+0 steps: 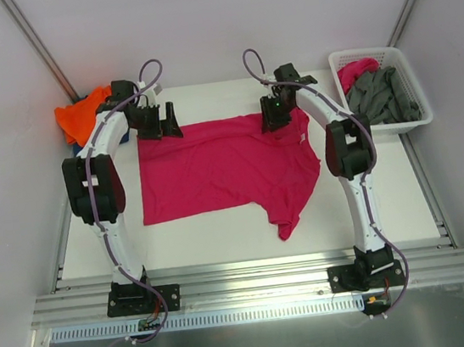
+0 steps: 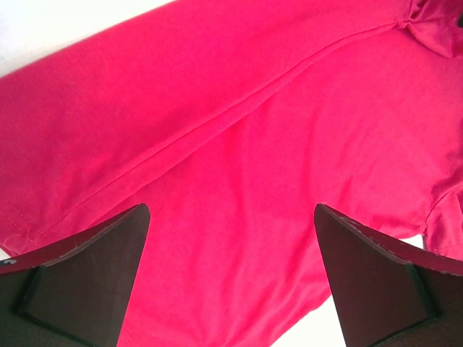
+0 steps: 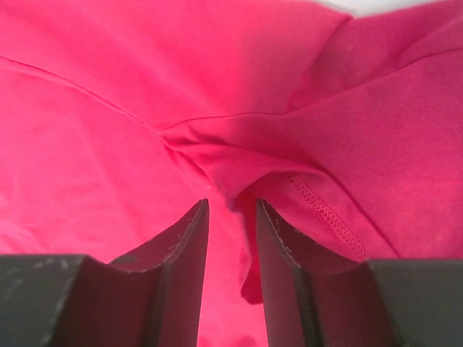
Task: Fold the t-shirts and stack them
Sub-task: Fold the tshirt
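Magenta t-shirt (image 1: 222, 166) lies spread on the counter (image 1: 223, 236). Left pincer (image 2: 231, 210) gapes wide above it. Right pincer (image 3: 231, 202) straddles a fold, grip unclear. If you lift now, the cloth may slip free.

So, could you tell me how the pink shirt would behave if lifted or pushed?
Probably floppy: the pink shirt lies flat and puckers at the right gripper, so it would likely drape and sag. It looks thin, so likely light. Pushed, it would probably bunch, not slide.
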### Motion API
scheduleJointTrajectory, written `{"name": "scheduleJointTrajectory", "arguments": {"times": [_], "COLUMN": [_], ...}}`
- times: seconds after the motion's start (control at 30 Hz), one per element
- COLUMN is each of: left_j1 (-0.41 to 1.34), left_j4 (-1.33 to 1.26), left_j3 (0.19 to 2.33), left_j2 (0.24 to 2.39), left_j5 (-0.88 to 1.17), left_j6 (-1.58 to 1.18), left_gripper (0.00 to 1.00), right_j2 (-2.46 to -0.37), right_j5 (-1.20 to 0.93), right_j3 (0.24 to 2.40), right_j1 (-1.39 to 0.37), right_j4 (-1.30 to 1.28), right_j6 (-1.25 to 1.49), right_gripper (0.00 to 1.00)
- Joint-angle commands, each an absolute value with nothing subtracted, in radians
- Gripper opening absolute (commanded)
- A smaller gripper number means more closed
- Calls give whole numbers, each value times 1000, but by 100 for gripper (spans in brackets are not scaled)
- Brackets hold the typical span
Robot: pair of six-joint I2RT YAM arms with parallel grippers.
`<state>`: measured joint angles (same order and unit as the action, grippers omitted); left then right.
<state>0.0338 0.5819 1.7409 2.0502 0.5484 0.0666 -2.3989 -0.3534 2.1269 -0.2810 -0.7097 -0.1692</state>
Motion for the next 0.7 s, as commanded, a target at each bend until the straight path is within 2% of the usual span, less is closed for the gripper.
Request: {"name": "scheduleJointTrajectory", "arguments": {"times": [0.0,0.1,0.17,0.2,0.33,0.57,0.67], "left_j1": [41,41,41,41,41,43,43], "left_j4": [591,592,591,591,591,591,591], "left_j3": [1727,1723,1723,1721,1723,1744,1755], "left_j2": [1971,1967,1964,1962,1963,1974,1976], "left_j5": [571,571,569,569,569,572,572], "left_j6": [61,63,63,63,61,58,57], "left_gripper": [99,99,99,99,99,99,99], "right_j2": [-2390,-2398,-2398,-2395,-2353,-2263,-2211], "right_j5": [-339,-334,-336,-340,-345,-345,-351], "right_j3": [2161,2164,2166,2163,2125,2011,1930], "right_j1": [-278,-278,-278,-279,-285,-347,-394], "right_j4": [-712,-712,-712,-712,-712,-718,-716], "right_j6": [-189,-192,-192,-190,-178,-137,-127], "right_gripper": [36,36,32,22,1,3,9]}}
